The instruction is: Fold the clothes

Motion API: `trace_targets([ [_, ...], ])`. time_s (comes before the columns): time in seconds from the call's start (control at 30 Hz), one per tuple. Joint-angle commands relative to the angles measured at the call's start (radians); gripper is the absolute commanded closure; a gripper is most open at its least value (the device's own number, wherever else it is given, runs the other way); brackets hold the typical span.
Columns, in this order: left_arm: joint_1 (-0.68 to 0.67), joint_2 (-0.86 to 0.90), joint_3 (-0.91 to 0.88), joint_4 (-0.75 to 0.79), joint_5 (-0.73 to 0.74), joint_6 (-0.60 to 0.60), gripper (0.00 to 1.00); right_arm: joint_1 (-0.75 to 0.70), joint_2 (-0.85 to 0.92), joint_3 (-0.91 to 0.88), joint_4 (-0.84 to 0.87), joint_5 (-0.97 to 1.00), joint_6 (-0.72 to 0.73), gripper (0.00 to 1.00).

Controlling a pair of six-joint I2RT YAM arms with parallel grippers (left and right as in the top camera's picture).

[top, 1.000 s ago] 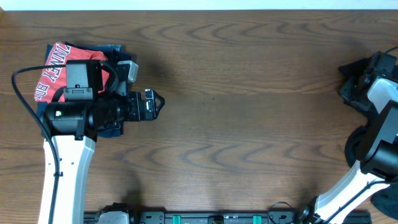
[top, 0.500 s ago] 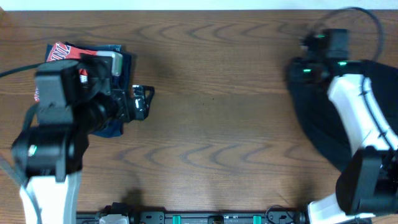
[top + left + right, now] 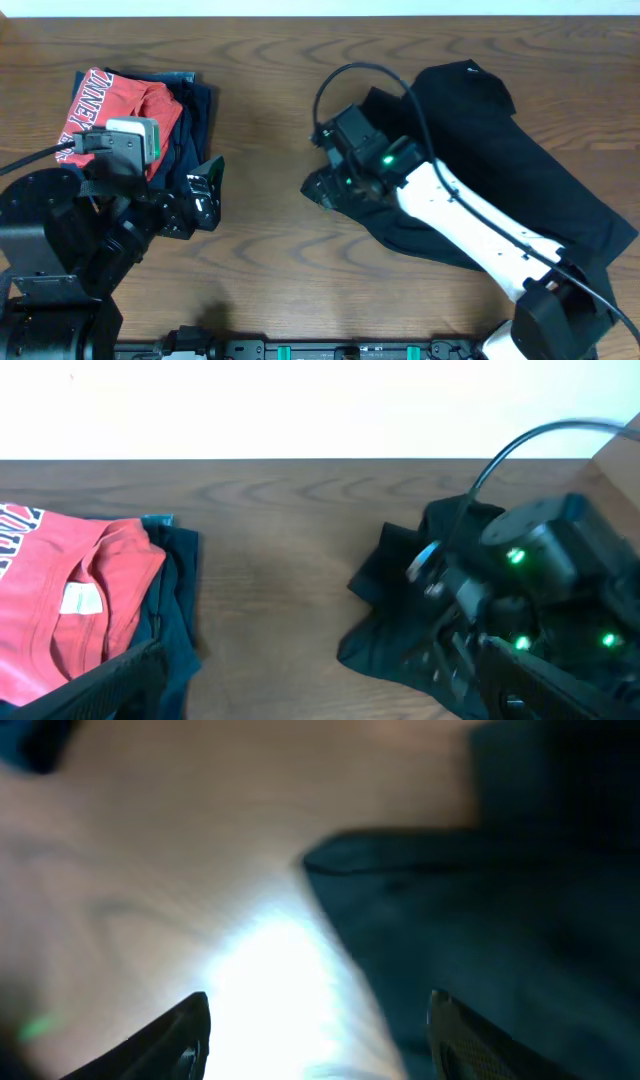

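The black shirt [image 3: 520, 160] lies crumpled over the right half of the table, its left edge near the middle. My right gripper [image 3: 325, 185] hovers at that left edge. In the right wrist view the right gripper [image 3: 320, 1035] is open, with bare wood between its fingers and the shirt [image 3: 500, 900] under the right finger. My left gripper [image 3: 207, 190] stands open beside the pile at the left, holding nothing. In the left wrist view the left gripper [image 3: 330, 700] faces the shirt [image 3: 390, 620] and the right arm [image 3: 530, 580].
A folded red shirt with white lettering [image 3: 115, 110] lies on a navy garment [image 3: 197, 105] at the back left, also seen as red shirt [image 3: 70, 610] and navy garment [image 3: 175, 610]. A strip of bare wood separates the pile from the black shirt.
My right arm swept in from the far right to the middle, dragging the black shirt onto the table, and its jaws opened. The left arm drew back toward the front left.
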Motion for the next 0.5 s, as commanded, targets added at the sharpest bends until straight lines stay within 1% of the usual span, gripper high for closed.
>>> trace_targets([
  [0.0, -0.003, 0.032, 0.005, -0.013, -0.003, 0.002, 0.02, -0.132, -0.121, 0.000, -0.024, 0.134, 0.093, 0.32],
  [0.1, -0.013, 0.095, -0.003, -0.027, 0.050, 0.002, 0.02, -0.256, -0.207, 0.000, -0.050, 0.108, 0.140, 0.33],
  [0.17, -0.045, 0.153, -0.006, -0.039, 0.067, 0.002, 0.02, -0.340, -0.259, 0.000, -0.066, 0.061, 0.164, 0.34],
  [0.3, -0.157, 0.297, -0.008, -0.047, 0.067, 0.003, 0.02, -0.488, -0.329, 0.000, -0.107, -0.025, 0.179, 0.36],
  [0.47, -0.299, 0.499, -0.008, 0.026, 0.067, 0.037, 0.02, -0.655, -0.351, 0.000, -0.226, -0.029, 0.238, 0.33],
])
